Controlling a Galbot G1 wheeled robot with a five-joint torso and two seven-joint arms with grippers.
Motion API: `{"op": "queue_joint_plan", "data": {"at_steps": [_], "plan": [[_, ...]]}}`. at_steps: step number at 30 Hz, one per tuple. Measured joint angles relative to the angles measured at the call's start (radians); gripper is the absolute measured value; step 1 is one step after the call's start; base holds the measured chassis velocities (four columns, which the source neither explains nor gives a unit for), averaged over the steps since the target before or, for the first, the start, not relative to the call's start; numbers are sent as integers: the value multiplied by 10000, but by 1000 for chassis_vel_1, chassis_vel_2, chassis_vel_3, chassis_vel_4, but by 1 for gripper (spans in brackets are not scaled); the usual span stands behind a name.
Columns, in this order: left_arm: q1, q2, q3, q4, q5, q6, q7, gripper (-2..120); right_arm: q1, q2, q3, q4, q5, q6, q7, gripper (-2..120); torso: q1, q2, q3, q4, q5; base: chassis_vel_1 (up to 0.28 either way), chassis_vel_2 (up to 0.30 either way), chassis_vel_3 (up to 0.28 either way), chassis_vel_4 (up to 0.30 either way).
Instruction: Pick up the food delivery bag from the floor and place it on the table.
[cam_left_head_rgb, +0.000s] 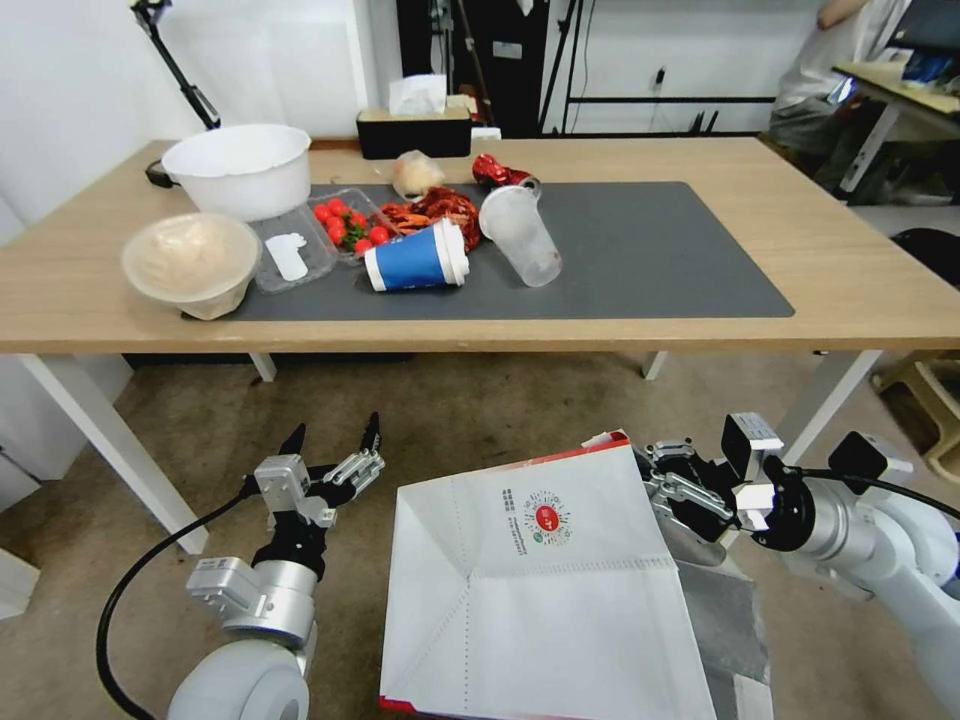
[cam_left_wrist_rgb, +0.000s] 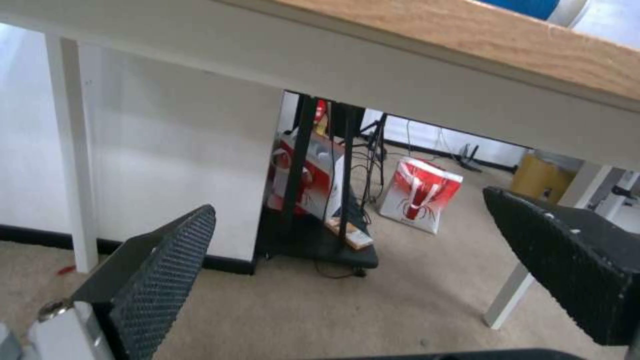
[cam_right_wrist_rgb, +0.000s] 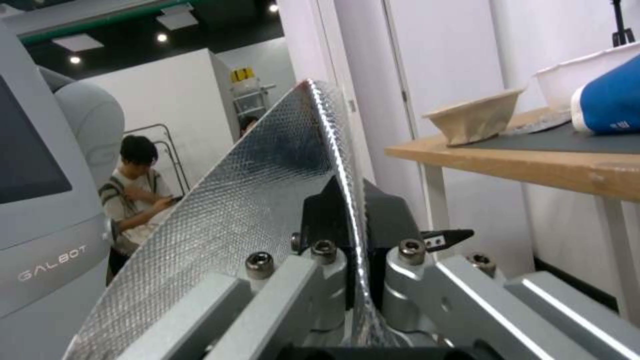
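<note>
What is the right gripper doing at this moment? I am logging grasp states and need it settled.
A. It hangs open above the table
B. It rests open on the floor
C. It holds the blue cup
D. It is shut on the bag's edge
D: in the right wrist view the right gripper has its two fingers pinched on the foil-lined edge of the food delivery bag, below table height.

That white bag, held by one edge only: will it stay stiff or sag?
Probably fairly stiff: the bag keeps flat, creased panels while the right gripper pinches just its foil edge. It may swing or twist, since the open left gripper isn't touching it. Likely light.
</note>
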Motion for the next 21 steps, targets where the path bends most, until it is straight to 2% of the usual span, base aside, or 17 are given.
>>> {"op": "queue_joint_plan", "data": {"at_steps": [21], "plan": [[-17,20,-8,12,-3,-3,33,100,-11,-26,32,19,-12,2,-7,0,323,850,523,0,0,0,0,0,0]]}}
